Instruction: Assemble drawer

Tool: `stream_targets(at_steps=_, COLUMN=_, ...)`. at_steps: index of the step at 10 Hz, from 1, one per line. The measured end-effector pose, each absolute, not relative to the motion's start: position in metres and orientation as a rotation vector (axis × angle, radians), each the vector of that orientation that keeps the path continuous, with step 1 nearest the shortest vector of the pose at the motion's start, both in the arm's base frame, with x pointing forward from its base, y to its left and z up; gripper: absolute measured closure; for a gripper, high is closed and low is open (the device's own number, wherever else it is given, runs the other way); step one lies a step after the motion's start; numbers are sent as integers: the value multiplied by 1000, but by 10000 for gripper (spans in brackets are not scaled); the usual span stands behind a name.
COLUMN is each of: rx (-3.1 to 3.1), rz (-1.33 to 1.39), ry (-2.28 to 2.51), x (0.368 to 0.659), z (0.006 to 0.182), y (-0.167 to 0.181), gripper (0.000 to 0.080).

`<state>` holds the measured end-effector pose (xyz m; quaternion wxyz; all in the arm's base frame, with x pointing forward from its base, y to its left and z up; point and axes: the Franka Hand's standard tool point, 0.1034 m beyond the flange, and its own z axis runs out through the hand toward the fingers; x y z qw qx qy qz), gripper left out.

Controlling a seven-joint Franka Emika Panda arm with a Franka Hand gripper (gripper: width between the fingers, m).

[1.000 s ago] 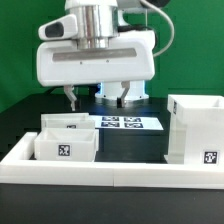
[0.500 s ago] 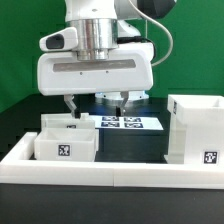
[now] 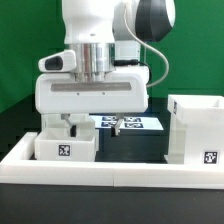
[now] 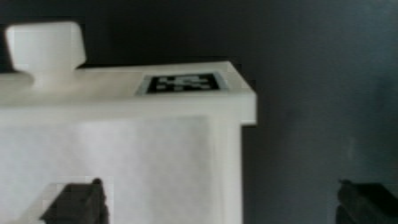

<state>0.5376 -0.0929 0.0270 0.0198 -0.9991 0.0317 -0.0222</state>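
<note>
The drawer's tall white casing [image 3: 197, 130] stands at the exterior view's right, with a tag low on its front. Two small white trays sit at the left: the front tray [image 3: 66, 148] shows its tag, and the second tray [image 3: 52, 123] is close behind it. My gripper [image 3: 92, 125] is open and empty, low over the back of the trays; one finger is above the trays, the other above the table. In the wrist view a tray [image 4: 125, 150] with a tag and a knob [image 4: 48, 45] lies under the open gripper [image 4: 222, 205].
The marker board [image 3: 135, 123] lies flat on the black table behind the gripper. A long low white wall [image 3: 110, 172] edges the table's front. A green backdrop stands behind.
The gripper has come down toward the trays and shifted slightly to the exterior view's left. Its fingers stay open. The drawer parts have not moved.
</note>
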Motion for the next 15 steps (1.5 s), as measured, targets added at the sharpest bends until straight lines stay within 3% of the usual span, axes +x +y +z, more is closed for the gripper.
stream_targets(at_steps=5, rx=-3112, rz=-55, ry=94, x=530, z=6, y=-91, gripper=151)
stream_targets(at_steps=6, rx=-3112, rz=-54, ry=94, x=530, z=5, y=-91, gripper=193)
stream_targets(at_steps=7, rx=-3112, rz=-54, ry=94, x=530, z=5, y=-91, gripper=339)
stream_targets(at_steps=8, rx=-3112, rz=-53, ry=94, x=530, z=5, y=-91, gripper=339)
stream_targets(at_steps=11, rx=-3112, rz=-53, ry=94, x=530, z=5, y=-91, gripper=736)
stream_targets(at_steps=15, rx=-3112, rz=-53, ry=94, x=530, z=5, y=-91, gripper=759)
